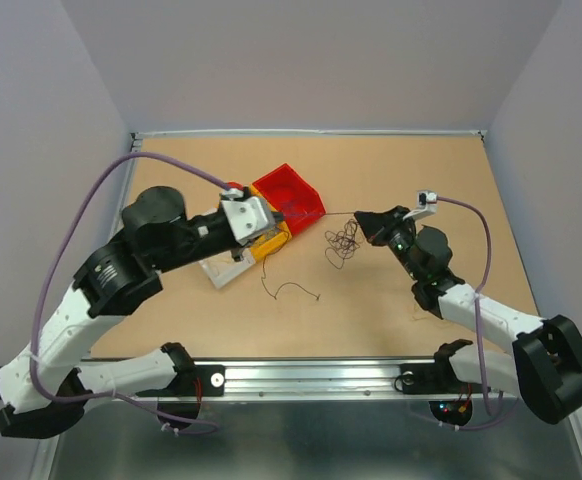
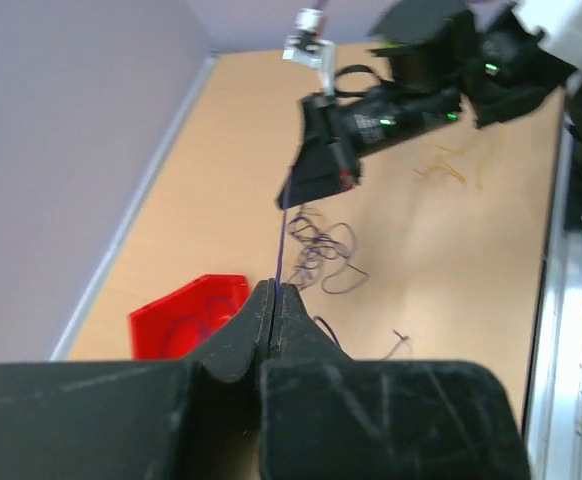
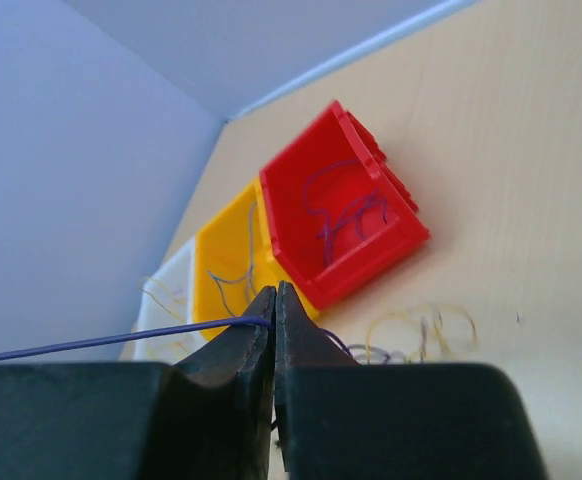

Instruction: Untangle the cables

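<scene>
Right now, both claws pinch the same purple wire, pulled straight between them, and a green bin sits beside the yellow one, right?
That is a red bin beside the yellow bin, not a green one; the right wrist view shows it. The rest holds: left gripper and right gripper pinch the same purple wire, straight between them.

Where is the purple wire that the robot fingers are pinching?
In the left wrist view, the purple wire runs taut between the left fingers and the right fingers, close beside the tangled clump.
</scene>
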Controlling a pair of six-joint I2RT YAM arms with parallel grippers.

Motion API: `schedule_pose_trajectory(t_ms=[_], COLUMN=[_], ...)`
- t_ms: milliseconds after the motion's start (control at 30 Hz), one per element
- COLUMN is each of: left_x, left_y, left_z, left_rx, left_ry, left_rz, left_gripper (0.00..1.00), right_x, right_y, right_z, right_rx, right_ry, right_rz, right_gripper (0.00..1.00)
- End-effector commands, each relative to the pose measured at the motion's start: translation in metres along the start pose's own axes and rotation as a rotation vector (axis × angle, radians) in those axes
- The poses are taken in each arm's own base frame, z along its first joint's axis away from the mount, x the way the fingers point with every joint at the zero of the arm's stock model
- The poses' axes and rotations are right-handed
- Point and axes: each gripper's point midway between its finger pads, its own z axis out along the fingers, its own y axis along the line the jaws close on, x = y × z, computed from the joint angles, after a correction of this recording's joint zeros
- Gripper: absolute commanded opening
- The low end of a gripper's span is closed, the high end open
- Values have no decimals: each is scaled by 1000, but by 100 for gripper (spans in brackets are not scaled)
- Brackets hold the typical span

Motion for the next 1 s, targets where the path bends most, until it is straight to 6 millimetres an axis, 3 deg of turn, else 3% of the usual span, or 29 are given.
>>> schedule_pose_trajectory(t_ms=[0,133,200,300,333,400,433,567,600,633,667,800,967], left_x=[-180,-185,-185,-184,-181,-175,-170,-153,-146,-139,-128,-86,-57], left_y=[50,77,90,116,127,134,134,123,121,121,116,118,109], left_z=[-202,-245,-257,-299,-331,-370,-405,-465,-469,-454,-466,-446,-469], left_rx=[-461,-658,-728,-896,-1001,-1117,-1190,-1290,-1306,-1306,-1333,-1433,-1481], left_ry=[-739,-764,-757,-774,-789,-821,-854,-871,-860,-809,-783,-593,-525], left_rz=[84,36,7,-107,-155,-205,-218,-154,-138,-94,-49,33,110], left_gripper=[0,0,0,0,0,0,0,0,0,0,0,0,0], right_x=[13,8,1,-4,-5,-7,-8,-10,-10,-12,-13,-17,-22], right_y=[-150,-155,-158,-162,-163,-165,-167,-170,-171,-171,-172,-175,-178], right_z=[-46,-52,-56,-61,-61,-63,-64,-67,-68,-68,-69,-72,-74], right_rx=[627,661,680,694,698,698,700,710,713,711,711,716,715], right_ry=[-20,-44,-71,-92,-95,-101,-98,-106,-103,-109,-112,-120,-125], right_rz=[-4,-9,-8,-2,-1,6,5,9,9,11,15,28,35], right_gripper=[6,6,6,6,6,6,7,7,7,7,7,7,4])
